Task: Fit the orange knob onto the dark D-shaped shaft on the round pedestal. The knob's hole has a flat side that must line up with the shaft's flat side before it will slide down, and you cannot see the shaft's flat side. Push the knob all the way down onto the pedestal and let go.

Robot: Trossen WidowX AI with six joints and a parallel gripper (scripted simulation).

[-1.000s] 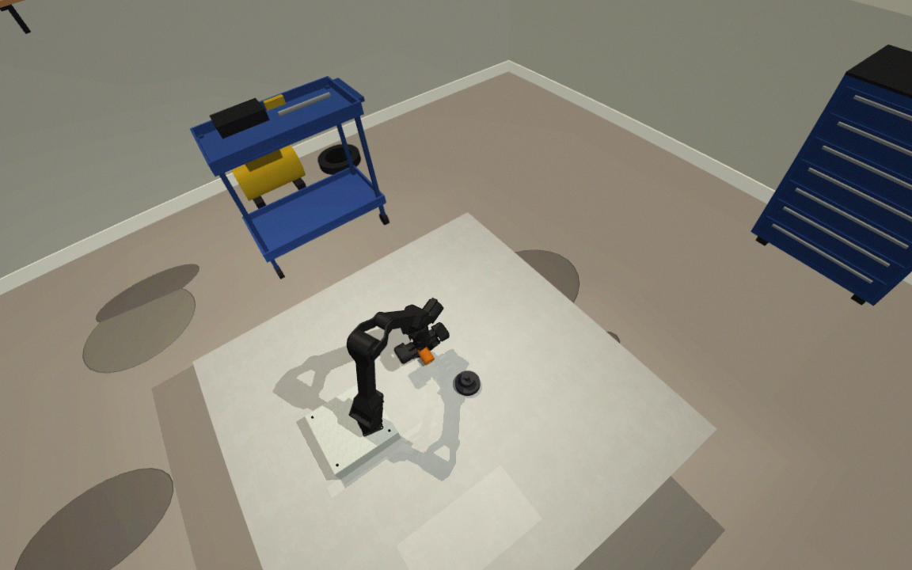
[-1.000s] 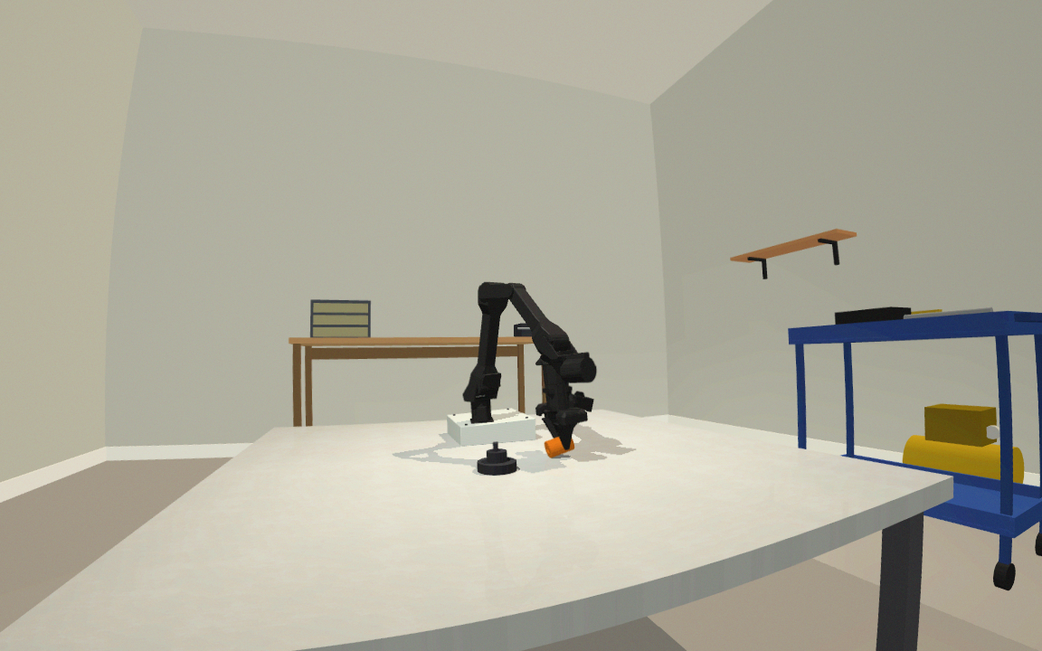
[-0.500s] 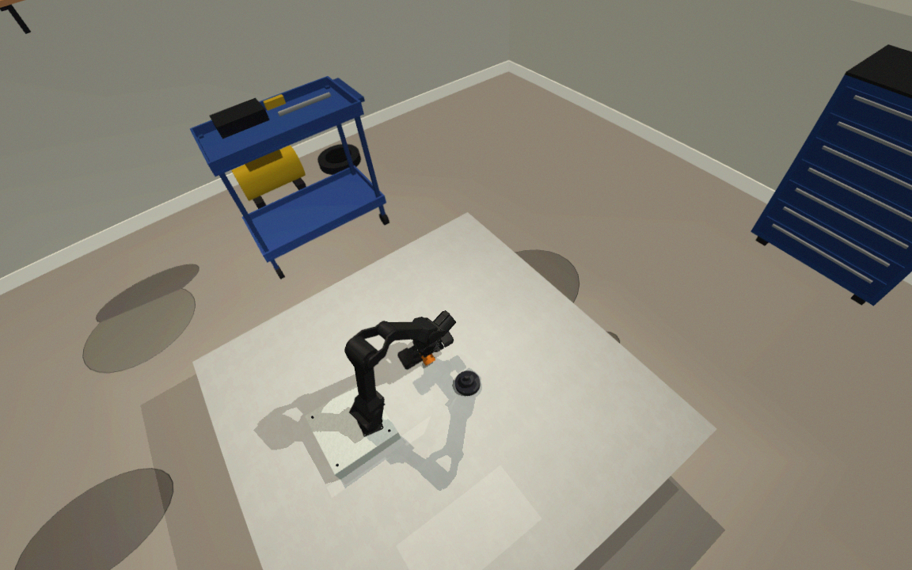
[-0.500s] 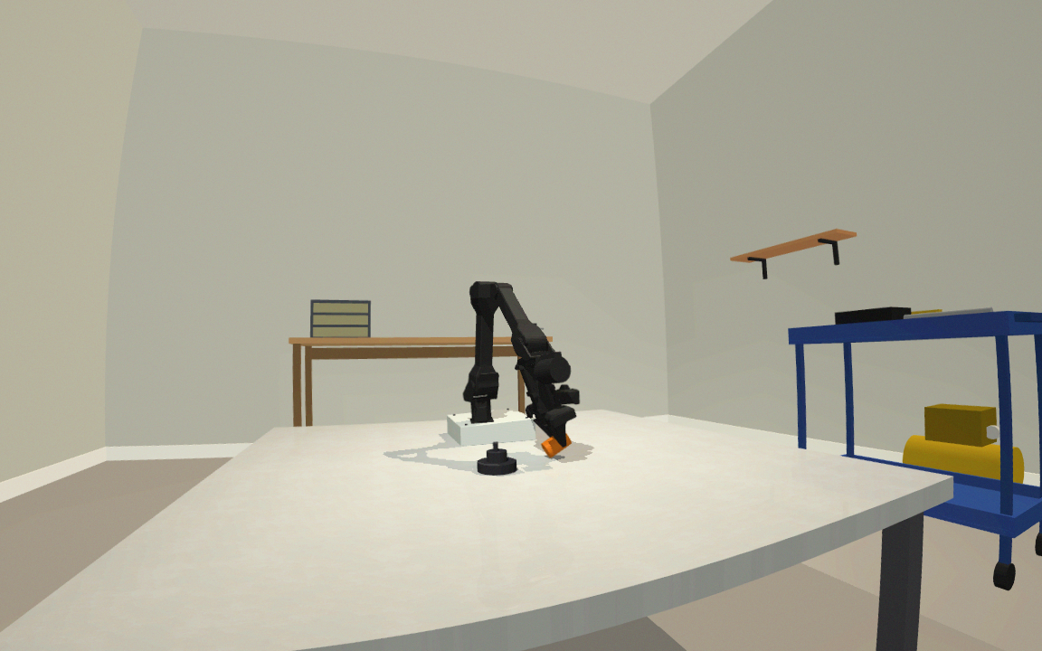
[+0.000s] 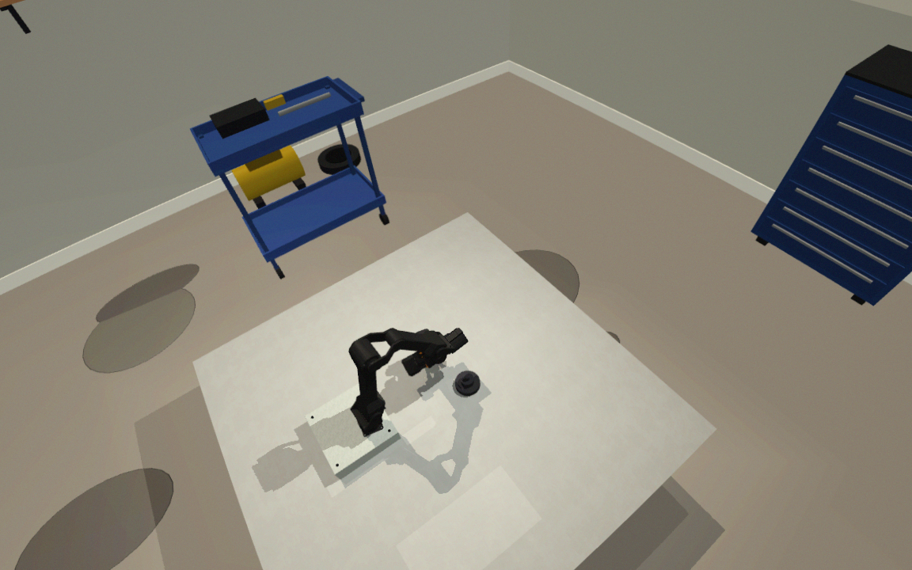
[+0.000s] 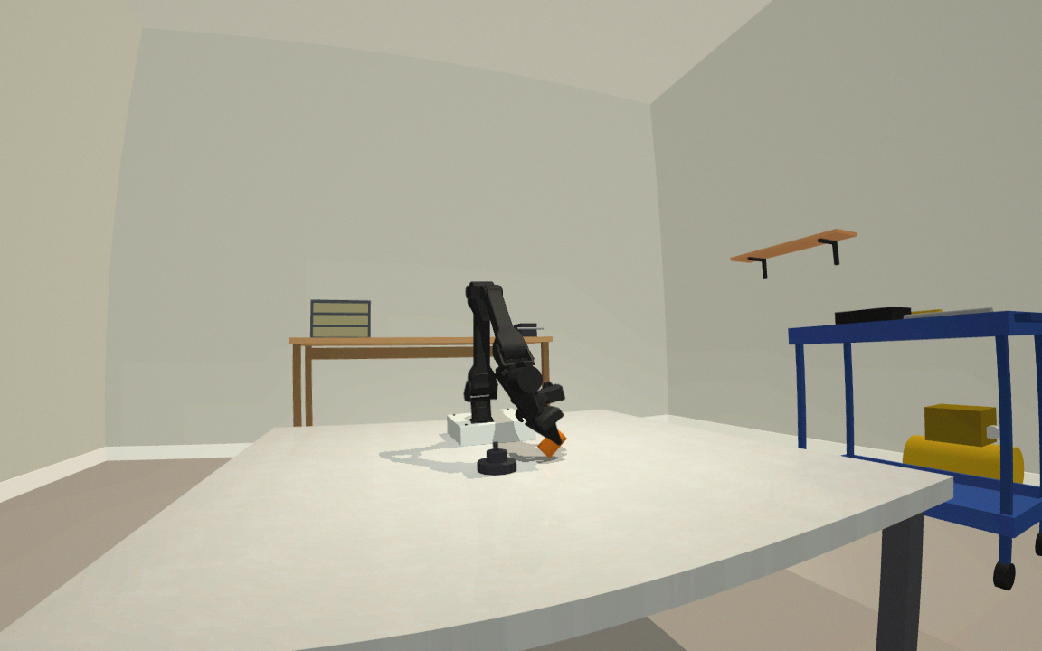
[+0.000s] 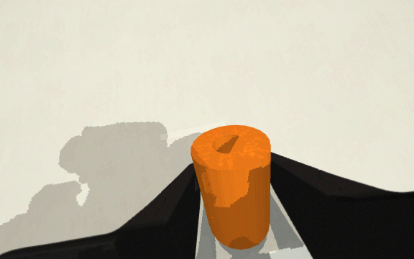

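Note:
The orange knob (image 6: 549, 444) (image 7: 237, 187) is a cylinder held at a tilt, low over the table and clear of the pedestal. Its D-shaped hole (image 7: 226, 144) shows in the wrist view, with the straight edge on the right, slanting. My gripper (image 6: 557, 438) (image 7: 230, 164) is shut on the knob, one finger on each side. In the top view the arm hides nearly all of the knob. The dark round pedestal (image 5: 467, 385) (image 6: 497, 466) stands upright on the table, left of the knob in the exterior view. Its thin shaft (image 6: 496, 446) points up; its flat side cannot be made out.
The arm's pale base plate (image 5: 353, 439) (image 6: 472, 433) sits on the light table (image 5: 587, 411) (image 6: 428, 550), behind the pedestal in the exterior view. A blue cart (image 5: 317, 219) (image 6: 914, 327) and a blue drawer cabinet (image 5: 863, 176) stand away from the table.

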